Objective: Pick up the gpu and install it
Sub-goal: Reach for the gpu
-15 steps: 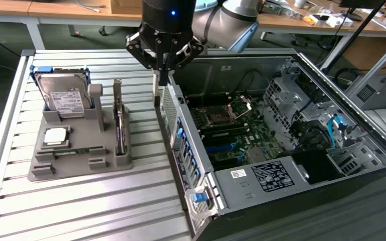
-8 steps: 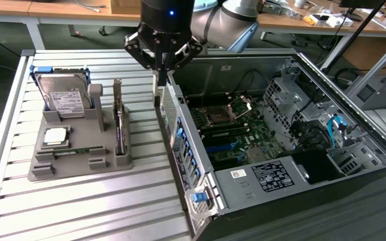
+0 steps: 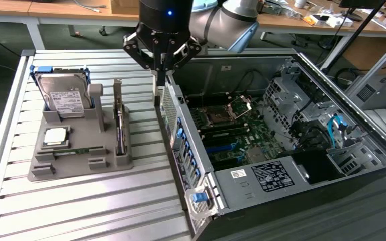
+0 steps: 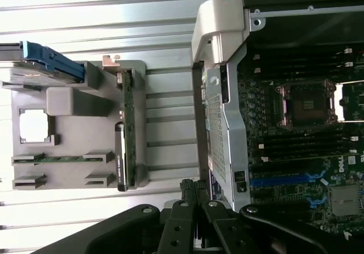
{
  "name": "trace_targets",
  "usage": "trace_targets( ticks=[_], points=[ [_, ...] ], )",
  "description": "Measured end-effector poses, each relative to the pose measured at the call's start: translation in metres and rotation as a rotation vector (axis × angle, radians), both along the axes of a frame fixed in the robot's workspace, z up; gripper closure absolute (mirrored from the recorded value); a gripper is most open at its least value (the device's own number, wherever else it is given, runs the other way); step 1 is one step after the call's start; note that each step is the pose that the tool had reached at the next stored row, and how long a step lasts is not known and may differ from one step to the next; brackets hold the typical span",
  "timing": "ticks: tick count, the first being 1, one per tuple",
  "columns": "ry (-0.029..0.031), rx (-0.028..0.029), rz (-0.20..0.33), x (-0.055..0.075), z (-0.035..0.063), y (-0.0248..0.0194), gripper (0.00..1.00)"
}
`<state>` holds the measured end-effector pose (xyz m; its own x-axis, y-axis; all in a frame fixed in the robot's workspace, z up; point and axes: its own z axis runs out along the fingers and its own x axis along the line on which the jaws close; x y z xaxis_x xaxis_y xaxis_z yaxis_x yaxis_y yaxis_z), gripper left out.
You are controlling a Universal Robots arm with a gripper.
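The gripper (image 3: 161,70), upper centre, jaws clenched on nothing, should open and align lengthwise over the graphics card (image 3: 119,125), left-centre.

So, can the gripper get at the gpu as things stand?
Probably yes: the gpu stands on edge in the grey holder, its top edge uncovered, and the shut gripper hangs beside it.

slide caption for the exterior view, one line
Gripper hovers over the edge of the open pc case while the gpu stands on edge in the grey holder beside it.
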<state>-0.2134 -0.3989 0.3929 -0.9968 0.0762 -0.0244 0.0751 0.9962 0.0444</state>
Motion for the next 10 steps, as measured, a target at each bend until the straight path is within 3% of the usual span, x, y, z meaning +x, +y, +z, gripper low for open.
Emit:
trace_targets(
  ticks=[10],
  points=[
    [0.0,0.0,0.0,-0.0036,0.0,0.0,0.87]
  ],
)
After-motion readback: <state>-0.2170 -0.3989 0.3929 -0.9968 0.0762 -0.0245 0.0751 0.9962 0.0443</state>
